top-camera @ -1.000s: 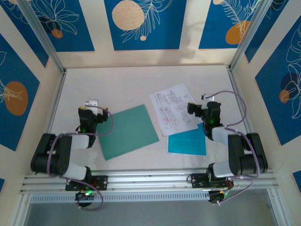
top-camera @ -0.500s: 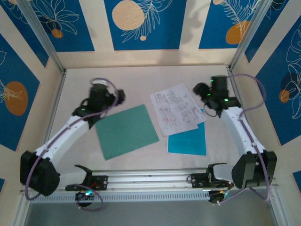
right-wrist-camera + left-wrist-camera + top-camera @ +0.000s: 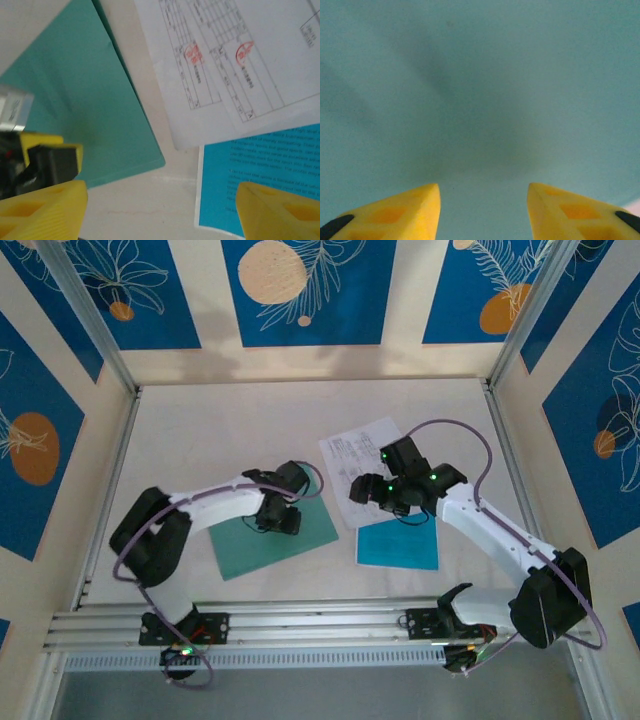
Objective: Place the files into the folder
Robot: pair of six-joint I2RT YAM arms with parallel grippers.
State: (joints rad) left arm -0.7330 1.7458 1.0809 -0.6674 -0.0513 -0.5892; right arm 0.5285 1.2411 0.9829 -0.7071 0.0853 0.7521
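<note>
Files lie right of the centre in the top view: the white sheets [image 3: 358,452] in the middle and the cyan-blue sheet [image 3: 400,546] just below them, its upper edge under their lower edge. Both are flat on the tabletop [image 3: 200,430]. The folder [image 3: 235,550] lies flat to the left of them, in the lower middle of the frame, near the sheets, with a strip of tabletop between.

In the right wrist view we see that the white sheets [image 3: 225,70] carry ruled tables with fine print and two red round stamps [image 3: 192,52]. We cannot read this writing. The cyan-blue sheet [image 3: 260,165] has lines of dark text, also too small to read. The folder [image 3: 75,100] has no writing.

The left tool [image 3: 283,523] hangs over the right part of the folder. In its own view the left tool [image 3: 484,210] has its fingers [image 3: 410,212] apart, with nothing between them and the folder [image 3: 480,90] behind. The right tool [image 3: 362,490] is over the lower left corner of the white sheets. The right tool [image 3: 162,215] is wide and holds nothing.
</note>
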